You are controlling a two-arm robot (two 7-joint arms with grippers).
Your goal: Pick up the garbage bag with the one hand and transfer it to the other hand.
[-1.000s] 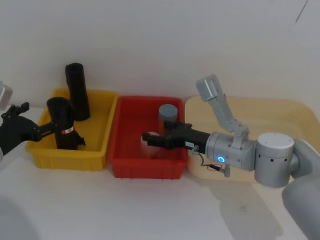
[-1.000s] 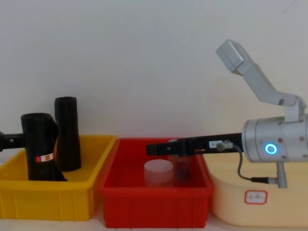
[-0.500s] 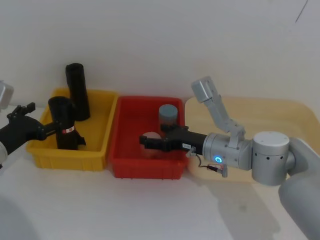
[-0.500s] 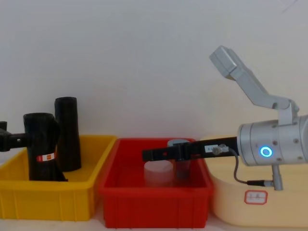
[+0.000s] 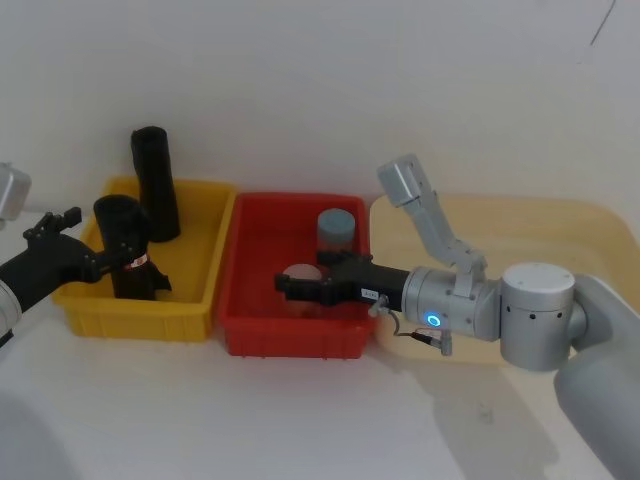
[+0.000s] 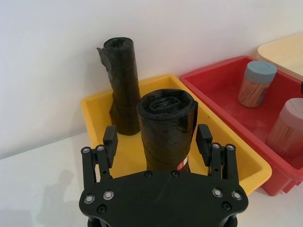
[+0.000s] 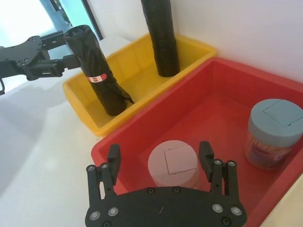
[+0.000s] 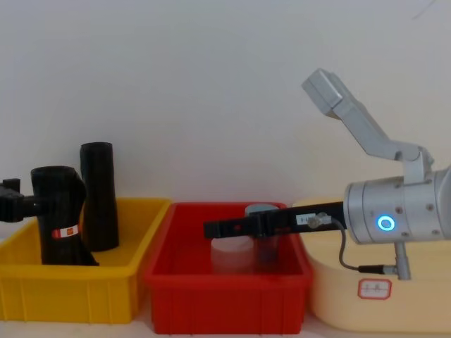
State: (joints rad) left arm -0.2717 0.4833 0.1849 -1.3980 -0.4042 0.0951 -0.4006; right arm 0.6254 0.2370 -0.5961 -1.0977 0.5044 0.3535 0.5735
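Note:
The garbage bag, a thick black roll with a red-and-white label, stands upright in the yellow bin. It also shows in the chest view, the left wrist view and the right wrist view. My left gripper reaches in from the left at label height. It is open, with its fingertips just short of the bag. Over the red bin, my right gripper is open and empty above a pink-lidded jar.
A slimmer plain black roll stands at the back of the yellow bin. The red bin also holds a grey-lidded jar. A cream tray lies on the right under the right arm. A wall runs close behind the bins.
My right gripper has barely moved over the red bin, staying above the pink-lidded jar. The left gripper has moved slightly closer to the bag.

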